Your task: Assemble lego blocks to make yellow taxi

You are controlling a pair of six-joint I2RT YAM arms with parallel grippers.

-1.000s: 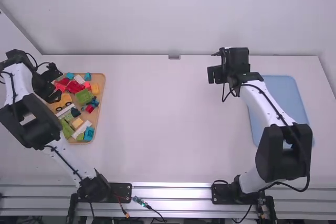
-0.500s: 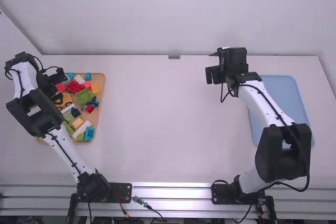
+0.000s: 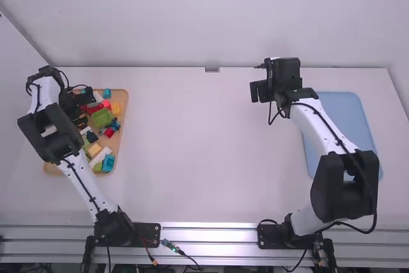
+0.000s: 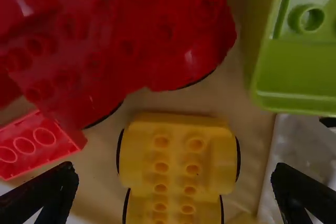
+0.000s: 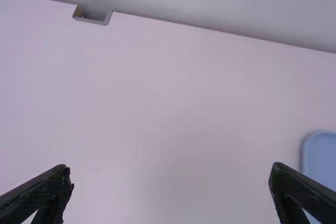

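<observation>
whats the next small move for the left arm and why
Probably lower the left tool a little, then close it on the yellow wheeled piece: its fingers stand open on either side of that piece, which has a gap to the red wheeled piece and to the green block, so there seems to be room to grip.

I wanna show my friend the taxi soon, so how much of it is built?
Not much, it seems: the yellow wheeled piece lies loose among other blocks in the wooden tray. Nothing is in hand: the left gripper is open above that piece, and the right gripper is open and empty. Probably left: picking it up and joining on blocks, maybe the small yellow one.
</observation>
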